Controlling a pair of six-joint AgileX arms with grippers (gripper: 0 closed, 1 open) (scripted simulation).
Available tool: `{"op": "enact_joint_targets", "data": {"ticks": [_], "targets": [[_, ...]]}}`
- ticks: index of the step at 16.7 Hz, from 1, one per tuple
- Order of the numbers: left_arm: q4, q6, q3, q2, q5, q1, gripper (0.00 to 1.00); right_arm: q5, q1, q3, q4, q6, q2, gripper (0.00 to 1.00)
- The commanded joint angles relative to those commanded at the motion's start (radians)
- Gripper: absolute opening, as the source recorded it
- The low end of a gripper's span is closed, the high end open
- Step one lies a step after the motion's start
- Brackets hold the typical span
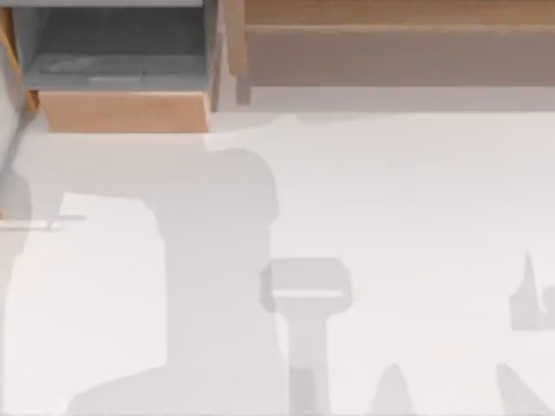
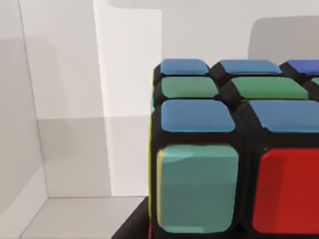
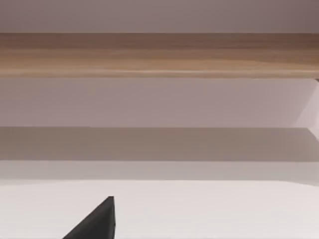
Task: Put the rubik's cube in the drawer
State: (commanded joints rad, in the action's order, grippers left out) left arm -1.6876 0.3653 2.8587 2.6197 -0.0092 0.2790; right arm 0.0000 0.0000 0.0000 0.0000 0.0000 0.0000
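No text, no labels — nothing readable

Open drawer (image 1: 121,111) set at the tabletop's (image 1: 390,199) far left, its grey inside exposed from above; long wooden shelf (image 1: 390,43) ranged along the far edge to its right. Rubik's cube (image 2: 224,149) seen close against pale walls, a wide space left beside it.

White table (image 1: 416,217): drawer (image 1: 121,111), wooden shelf (image 1: 390,52)
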Motion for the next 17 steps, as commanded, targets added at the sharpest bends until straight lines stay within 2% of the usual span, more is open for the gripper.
{"op": "enact_joint_targets", "data": {"ticks": [4,11,17], "targets": [[-0.01,-0.006,0.04,0.138,0.018,0.046,0.0,0.0,0.0,0.0,0.0,0.0,0.0,1.0],[-0.013,-0.007,0.044,0.15,0.02,0.049,0.0,0.0,0.0,0.0,0.0,0.0,0.0,1.0],[-0.013,-0.007,0.044,0.15,0.02,0.049,0.45,0.0,0.0,0.0,0.0,0.0,0.0,1.0]]}}
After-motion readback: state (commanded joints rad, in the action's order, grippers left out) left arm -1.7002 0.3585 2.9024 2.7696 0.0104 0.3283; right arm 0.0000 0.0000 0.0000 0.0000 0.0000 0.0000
